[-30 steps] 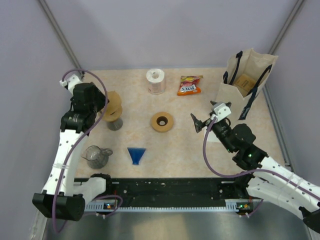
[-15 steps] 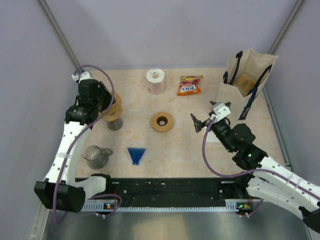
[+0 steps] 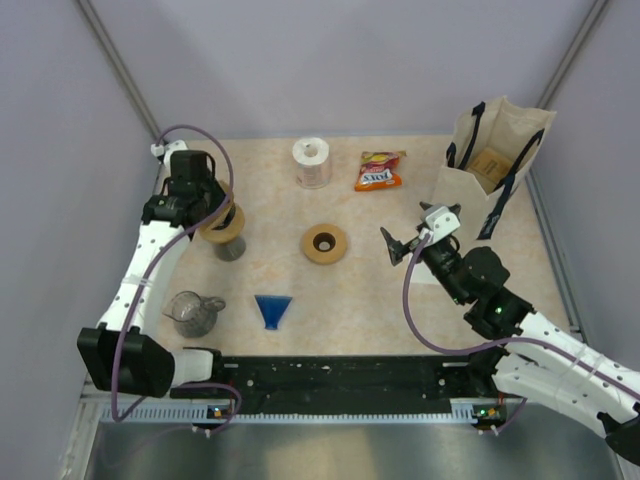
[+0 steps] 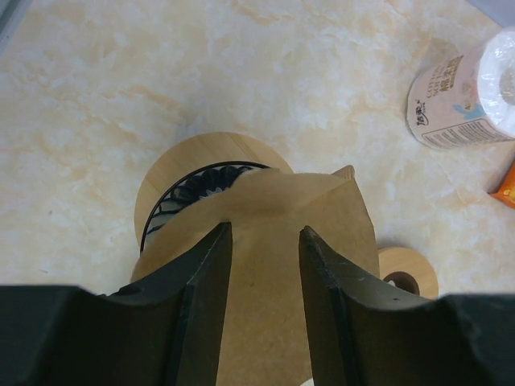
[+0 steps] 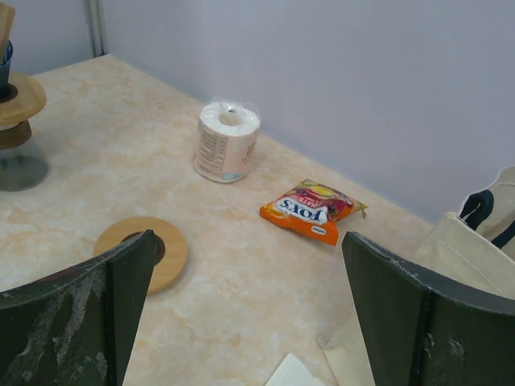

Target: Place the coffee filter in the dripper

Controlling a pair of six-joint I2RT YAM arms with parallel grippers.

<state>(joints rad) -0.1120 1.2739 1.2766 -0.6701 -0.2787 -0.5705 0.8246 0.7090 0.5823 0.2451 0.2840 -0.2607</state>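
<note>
The brown paper coffee filter lies tilted over the dripper, a black ribbed cone in a wooden collar. It covers the dripper's near right side. In the top view the filter sits on the dripper, which stands on a glass base at the left. My left gripper hangs just above the filter. Its fingers are a little apart, and the filter's flat face shows between them and past both sides. It also shows in the top view. My right gripper is wide open and empty, right of centre.
A wooden ring lies mid-table, with a blue cone-shaped piece and a glass pitcher nearer the front. A paper roll and an orange sweets bag are at the back. A cloth tote bag stands at back right.
My left arm has shifted slightly right and down over the dripper. The filter now sits lower on the dripper. The right arm has not moved.
</note>
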